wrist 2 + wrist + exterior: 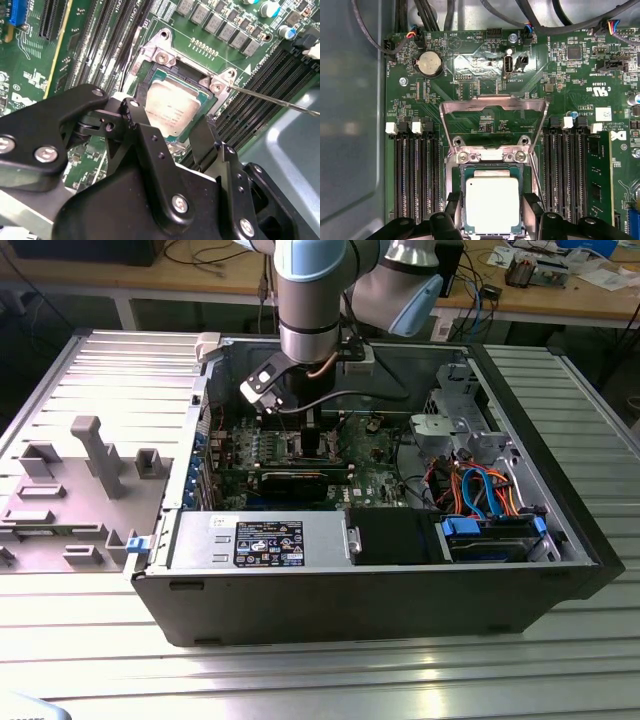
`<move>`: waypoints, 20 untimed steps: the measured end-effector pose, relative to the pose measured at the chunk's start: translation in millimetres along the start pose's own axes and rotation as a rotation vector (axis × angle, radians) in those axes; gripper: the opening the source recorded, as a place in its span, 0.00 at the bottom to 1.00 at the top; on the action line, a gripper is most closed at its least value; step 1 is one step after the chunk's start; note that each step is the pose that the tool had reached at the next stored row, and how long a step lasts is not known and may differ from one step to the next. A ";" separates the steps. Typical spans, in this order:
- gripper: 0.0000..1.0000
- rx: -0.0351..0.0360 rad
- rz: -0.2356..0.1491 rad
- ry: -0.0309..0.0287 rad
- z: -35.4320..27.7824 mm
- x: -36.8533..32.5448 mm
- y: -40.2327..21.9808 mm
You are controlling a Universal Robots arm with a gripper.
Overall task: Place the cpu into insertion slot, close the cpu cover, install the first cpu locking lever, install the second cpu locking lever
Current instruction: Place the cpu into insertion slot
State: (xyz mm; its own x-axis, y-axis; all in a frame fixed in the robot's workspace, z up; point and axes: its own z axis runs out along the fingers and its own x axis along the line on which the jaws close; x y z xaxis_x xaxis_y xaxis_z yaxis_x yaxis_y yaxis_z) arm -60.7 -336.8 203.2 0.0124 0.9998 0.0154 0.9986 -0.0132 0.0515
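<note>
**A:** Where's the cpu (491, 206) sitting right now?

**B:** Flat in the socket in the middle of the motherboard (470, 90), silver top up, with memory slots (415, 170) on both sides. The edge nearest the first wrist camera gets cut off by the frame, so I can't check that side.

**A:** And the end effector (493, 200)?

**B:** Open above the cpu, with one of its black fingers (454, 210) towards each side edge. No actual grip on it tbh. In the second wrist view the black linkage covers one corner of the chip.

**A:** The cpu cover (492, 107)?

**B:** Up. It's tilted open on its hinge just past the socket, and green board shows through its square opening. One locking lever (270, 98) is a thin rod starting by a screw corner of the socket. It runs off the frame, so its end is lost.

**A:** Exterior view any help?

**B:** Not much. The arm (310, 300) drops in from the upper middle into the open case (350, 590) on the ribbed bench (300, 670), and its wrist blocks the socket area.
</note>
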 end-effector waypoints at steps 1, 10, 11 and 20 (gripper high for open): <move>0.60 0.0007 0.000 0.0000 0.0 -0.1 0.1; 0.60 0.0061 -0.002 0.0027 2.2 3.5 1.9; 0.60 0.0062 -0.002 0.0027 2.2 3.5 1.9; 0.60 0.0061 -0.003 0.0030 2.2 -4.3 2.0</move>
State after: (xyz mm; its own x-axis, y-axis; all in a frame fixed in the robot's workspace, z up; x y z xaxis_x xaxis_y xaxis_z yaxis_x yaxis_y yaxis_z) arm -58.6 -341.0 201.1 0.0094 0.9998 0.0183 0.9989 -0.0102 0.0454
